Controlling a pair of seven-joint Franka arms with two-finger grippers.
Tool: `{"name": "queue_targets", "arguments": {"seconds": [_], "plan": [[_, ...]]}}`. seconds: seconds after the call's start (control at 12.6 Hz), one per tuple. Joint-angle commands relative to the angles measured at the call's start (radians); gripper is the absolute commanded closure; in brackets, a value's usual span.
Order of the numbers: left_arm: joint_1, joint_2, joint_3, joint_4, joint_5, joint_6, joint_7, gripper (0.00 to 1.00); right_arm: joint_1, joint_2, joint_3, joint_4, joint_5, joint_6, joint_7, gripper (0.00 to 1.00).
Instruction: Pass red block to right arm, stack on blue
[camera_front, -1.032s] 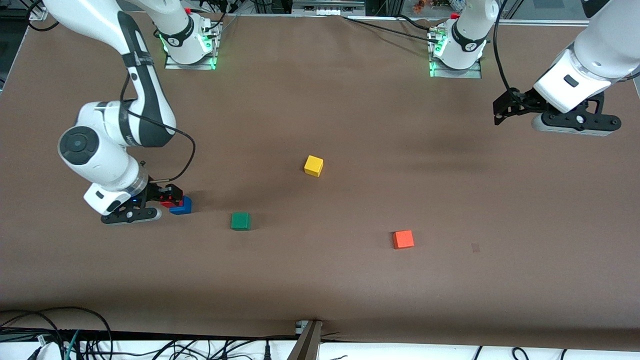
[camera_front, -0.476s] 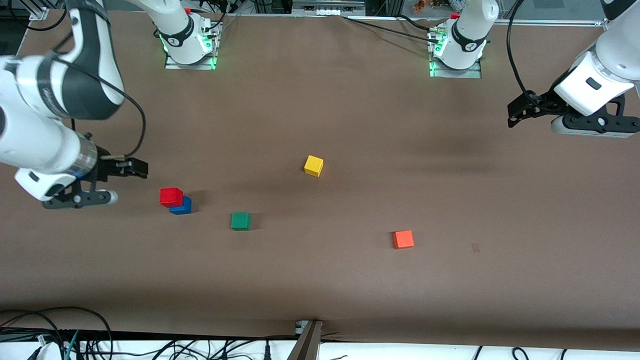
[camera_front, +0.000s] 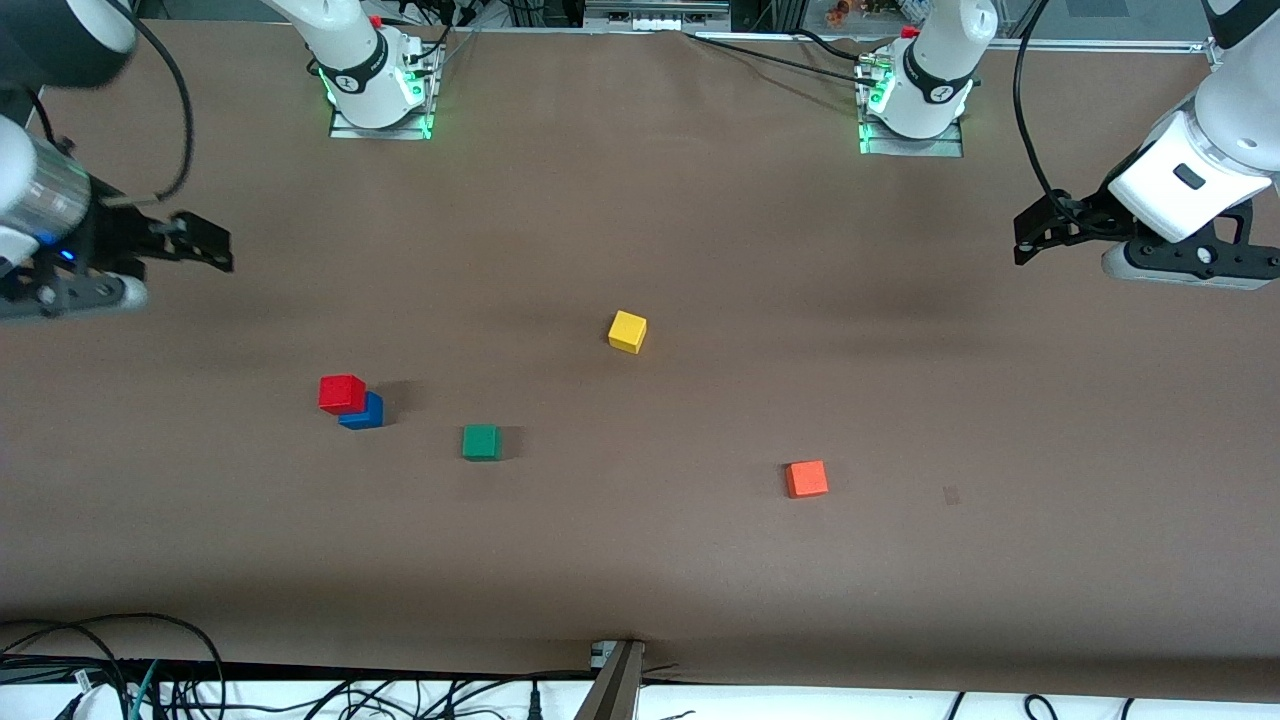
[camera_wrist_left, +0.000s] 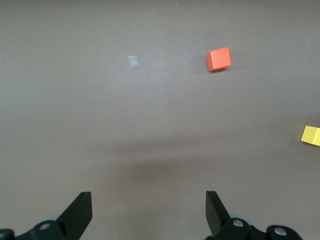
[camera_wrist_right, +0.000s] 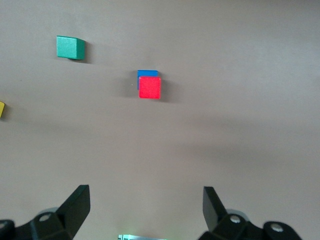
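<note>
Red block (camera_front: 342, 393), deep-red cube, atop blue cube (camera_front: 366, 415)

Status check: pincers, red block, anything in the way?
Left pincer open, empty, at its own table end. Right pincer open, empty, up clear of stack. Red block sits on blue cube. Nothing obstructing.

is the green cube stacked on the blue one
No, the red block sits on the blue cube; the green cube rests alone on the table.
</note>
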Motion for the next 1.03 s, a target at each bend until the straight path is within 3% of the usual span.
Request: {"name": "queue_targets", "arguments": {"seconds": [0.0, 0.32, 0.95], "plan": [[-0.018, 0.020, 0.013, 0.042, 0.025, -0.035, 0.011, 0.00, -0.039, -0.059, 0.027, -0.019, -0.023, -0.012, -0.016, 0.00], [-0.015, 0.023, 0.007, 0.045, 0.024, -0.035, 0.007, 0.00, -0.063, -0.092, 0.024, -0.016, -0.023, -0.133, -0.019, 0.00], [-0.010, 0.021, 0.007, 0.045, 0.024, -0.044, 0.011, 0.00, -0.065, -0.063, 0.019, -0.008, -0.023, -0.127, -0.018, 0.00]]}}
